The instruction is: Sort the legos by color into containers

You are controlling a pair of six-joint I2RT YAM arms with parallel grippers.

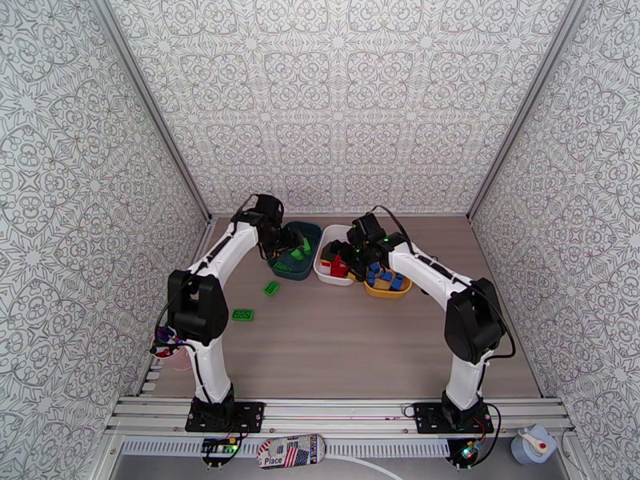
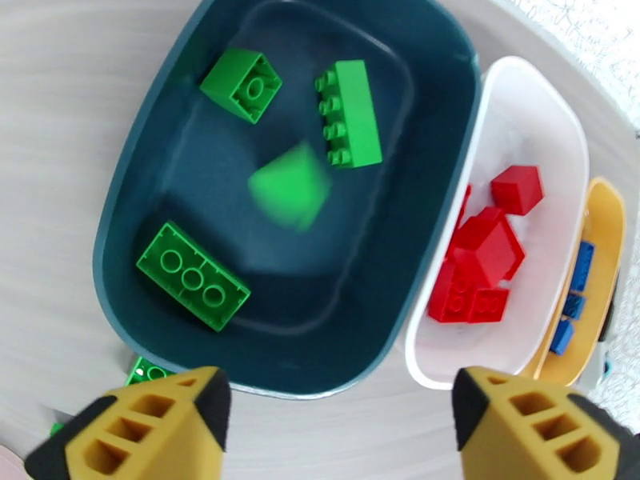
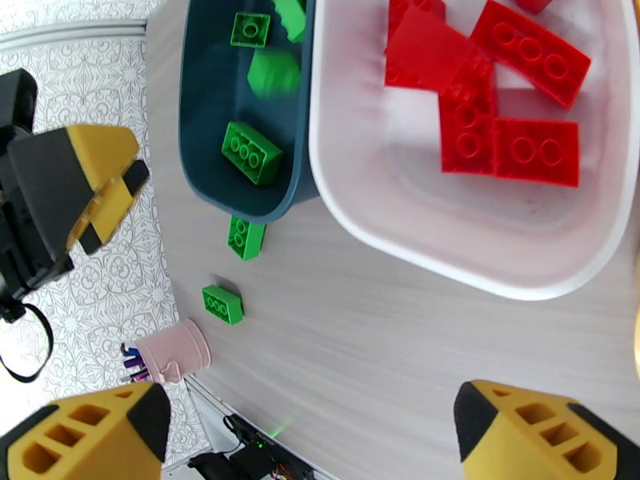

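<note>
Progress: nearly done, by my reckoning; colours are separated and no tub shows a mixed load.

Left to do: two stray green bricks (image 1: 272, 288) on the bare table (image 1: 344, 346), lower left of the teal tub (image 1: 294, 270) in the top view; one lies just beside its near rim, the other further down-left (image 1: 242, 315); both belong with the greens.

Containers:
- teal tub, centre of the top view; the left wrist view shows three green bricks (image 2: 192, 275) resting on its floor, studs down or sideways, plus a blurred green brick (image 2: 290, 186) mid-tub, probably dropping in
- white tub (image 2: 552, 130), touching the teal one on its right; holds a heap of red bricks (image 2: 480, 258), about six, some stacked or leaning, count uncertain
- yellow tub (image 2: 612, 210), against the white tub's far right edge in the left wrist view; holds several blue bricks (image 2: 582, 266), partly hidden, number unclear

Tools:
- left gripper (image 2: 340, 402) hangs over the teal tub's near rim; fingers spread, nothing between them
- right gripper (image 3: 312, 426) above the table just short of the white tub; fingers spread wide, nothing held; in the top view it sits over the white and yellow tubs

Other: pink cup (image 3: 178, 352) at the lower left of the right wrist view, well apart from the tubs; not part of the sort.

Judgement: left arm is the nearer one for both strays.
</note>
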